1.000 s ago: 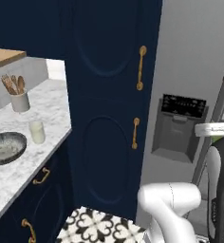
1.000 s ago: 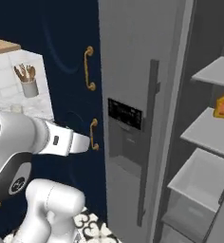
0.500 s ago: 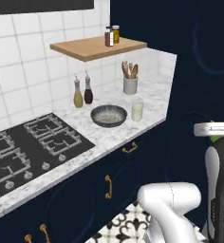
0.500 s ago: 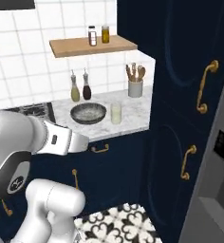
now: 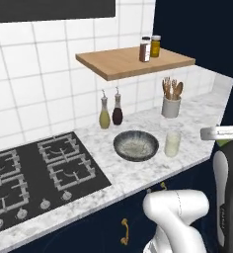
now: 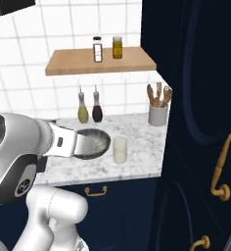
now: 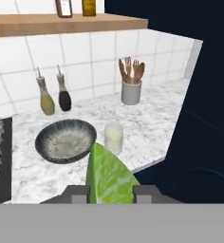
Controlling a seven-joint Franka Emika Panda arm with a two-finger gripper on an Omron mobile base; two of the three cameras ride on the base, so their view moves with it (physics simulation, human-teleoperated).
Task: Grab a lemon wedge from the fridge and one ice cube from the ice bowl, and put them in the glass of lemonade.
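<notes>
Because the lemon wedge [image 7: 110,176] sits pinched between the two fingertips of the end effector [image 7: 111,192], it reads as a light, slightly soft and probably slick piece, best held by its flat cut faces with only mild pressure. The wedge is yellow-green with pale veining and tapers to a point away from the fingers. Just beyond that tip, on the marble tabletop [image 7: 152,123], stands the glass of lemonade [image 7: 113,137], a small clear tumbler of pale liquid. Beside it, further from the navy cabinets, lies the ice bowl [image 7: 65,140], wide, dark-rimmed and speckled inside.
</notes>
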